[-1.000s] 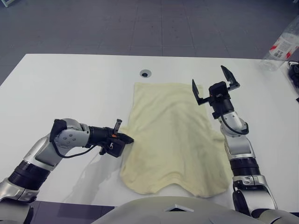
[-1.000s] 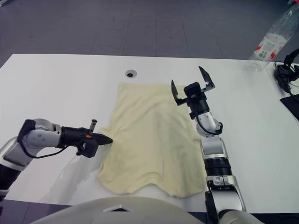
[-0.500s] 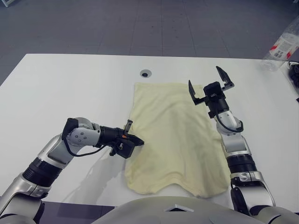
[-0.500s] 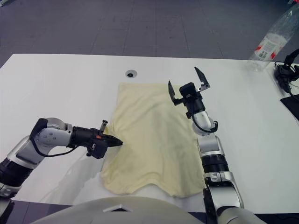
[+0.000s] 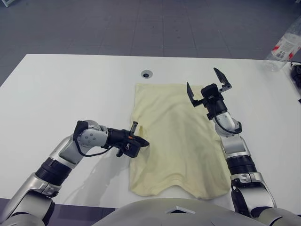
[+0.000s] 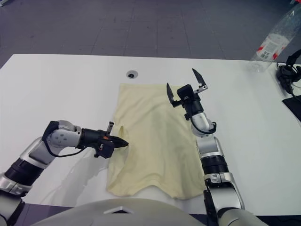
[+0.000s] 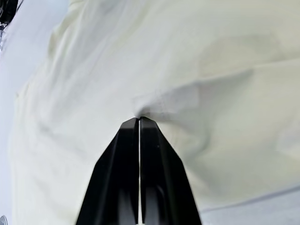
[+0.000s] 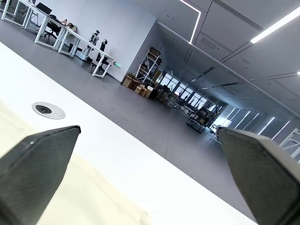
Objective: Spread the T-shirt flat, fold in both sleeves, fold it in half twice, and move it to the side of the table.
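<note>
On white table (image 5: 70, 84): left pincer (image 5: 144, 142) clamps T-shirt (image 5: 178, 136) edge; right pincer (image 5: 201, 77) spread wide above.

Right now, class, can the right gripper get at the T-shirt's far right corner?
Probably yes: the right gripper hangs open close to that corner of the T-shirt, with nothing in between.

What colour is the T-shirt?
The T-shirt is plain pale yellow, clearest in the left eye view.

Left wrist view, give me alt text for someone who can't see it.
The left gripper, its two black fingers shut, pinches a small pucker of the pale yellow T-shirt. The cloth lies wrinkled on the white table, bare beside it.
</note>
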`<control>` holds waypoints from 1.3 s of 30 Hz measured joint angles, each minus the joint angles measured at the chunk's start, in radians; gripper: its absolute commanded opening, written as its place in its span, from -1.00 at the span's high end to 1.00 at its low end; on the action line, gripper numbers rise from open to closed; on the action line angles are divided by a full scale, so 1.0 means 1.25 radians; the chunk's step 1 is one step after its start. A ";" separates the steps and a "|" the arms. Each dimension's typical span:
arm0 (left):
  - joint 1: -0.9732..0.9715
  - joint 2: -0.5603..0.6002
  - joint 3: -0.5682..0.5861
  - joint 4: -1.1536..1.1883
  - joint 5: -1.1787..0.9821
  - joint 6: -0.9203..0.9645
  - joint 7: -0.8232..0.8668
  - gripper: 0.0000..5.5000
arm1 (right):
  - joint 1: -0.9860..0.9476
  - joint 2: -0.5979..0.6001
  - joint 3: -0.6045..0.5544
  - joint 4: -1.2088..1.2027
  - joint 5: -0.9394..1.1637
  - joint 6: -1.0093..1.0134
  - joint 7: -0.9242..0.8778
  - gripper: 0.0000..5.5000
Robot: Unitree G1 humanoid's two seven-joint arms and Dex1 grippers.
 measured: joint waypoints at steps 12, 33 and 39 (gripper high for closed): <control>0.003 -0.058 -0.011 0.017 -0.024 -0.013 0.030 0.46 | 0.000 0.000 0.002 0.000 -0.002 0.000 0.000 -0.96; -0.058 -0.208 0.290 0.147 0.019 0.007 0.539 -0.82 | 0.006 -0.070 -0.072 -0.084 0.083 0.054 0.087 -0.96; 0.011 -0.337 0.365 0.146 -0.023 0.131 0.709 -0.96 | 0.097 -0.309 -0.126 -0.146 0.113 0.070 0.317 -0.96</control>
